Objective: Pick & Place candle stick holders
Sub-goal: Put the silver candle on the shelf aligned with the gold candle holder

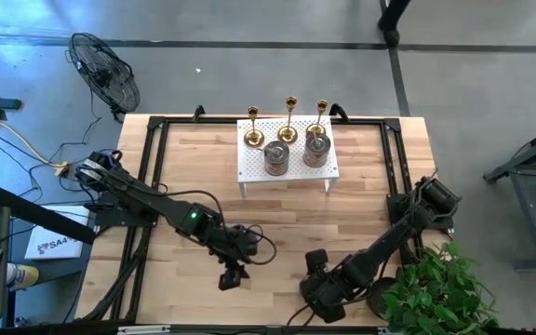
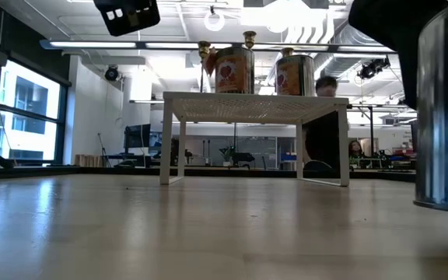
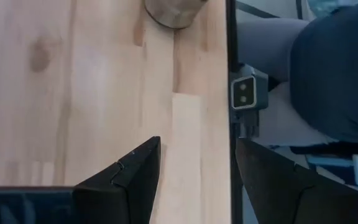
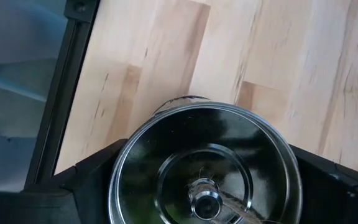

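I see the right gripper (image 4: 197, 186) clamped around a metal can (image 4: 205, 165) near the worktop's (image 1: 361, 209) front edge for lifting, left gripper (image 3: 194, 180) apart, empty.

An open lab or workshop (concrete floor (image 1: 473, 102), ceiling ducts (image 2: 341, 47), butcher-block workbench (image 1: 277, 219)).
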`<state>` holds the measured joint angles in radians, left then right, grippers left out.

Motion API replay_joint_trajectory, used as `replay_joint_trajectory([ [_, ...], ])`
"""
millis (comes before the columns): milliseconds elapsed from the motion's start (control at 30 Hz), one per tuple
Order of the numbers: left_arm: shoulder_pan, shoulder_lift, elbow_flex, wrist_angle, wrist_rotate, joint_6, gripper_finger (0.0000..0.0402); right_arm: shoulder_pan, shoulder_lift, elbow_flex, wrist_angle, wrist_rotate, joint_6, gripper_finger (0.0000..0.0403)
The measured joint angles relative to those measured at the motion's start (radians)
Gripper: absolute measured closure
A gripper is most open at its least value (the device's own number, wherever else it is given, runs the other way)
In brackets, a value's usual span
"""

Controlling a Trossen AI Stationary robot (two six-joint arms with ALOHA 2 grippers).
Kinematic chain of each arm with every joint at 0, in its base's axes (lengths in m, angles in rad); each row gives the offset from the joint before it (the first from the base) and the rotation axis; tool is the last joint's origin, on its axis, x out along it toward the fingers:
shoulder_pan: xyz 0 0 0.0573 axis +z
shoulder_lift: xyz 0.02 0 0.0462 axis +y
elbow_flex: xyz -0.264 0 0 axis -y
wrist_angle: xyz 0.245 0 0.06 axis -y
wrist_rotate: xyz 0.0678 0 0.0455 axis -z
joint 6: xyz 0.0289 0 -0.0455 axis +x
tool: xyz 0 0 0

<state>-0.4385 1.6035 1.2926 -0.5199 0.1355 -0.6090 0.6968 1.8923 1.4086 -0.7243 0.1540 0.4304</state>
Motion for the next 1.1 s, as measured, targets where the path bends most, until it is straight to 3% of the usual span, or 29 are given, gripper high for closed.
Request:
replay_joint_trajectory([
  [100, 0.0, 0.0, 0.0, 0.002, -0.056, 0.003, 0.0195, 0.0, -0.001, 0.0, 0.002, -0.001, 0.007, 0.0054],
  [267, 0.0, 0.0, 0.0, 0.057, -0.289, -0.055, 0.0195, 0.0, -0.004, 0.0, 0.012, 0.005, -0.005, 0.0054],
  [433, 0.0, 0.0, 0.0, 0.119, -0.41, -0.108, 0.0195, -0.003, -0.009, 0.0, 0.025, 0.023, -0.024, 0.0054],
  [800, 0.029, 0.0, 0.0, 0.2, -0.559, 0.03, 0.0195, 0.029, -0.099, 0.0, 0.005, 0.257, -0.072, 0.0054],
  [1000, 0.033, 0.001, 0.0, 0.243, -0.551, 0.078, 0.0195, 0.064, -0.158, 0.0, -0.023, 0.424, -0.095, 0.0054],
  [1100, 0.033, 0.001, 0.0, 0.239, -0.601, 0.046, 0.0195, 0.076, -0.182, 0.0, -0.033, 0.481, -0.099, 0.0054],
])
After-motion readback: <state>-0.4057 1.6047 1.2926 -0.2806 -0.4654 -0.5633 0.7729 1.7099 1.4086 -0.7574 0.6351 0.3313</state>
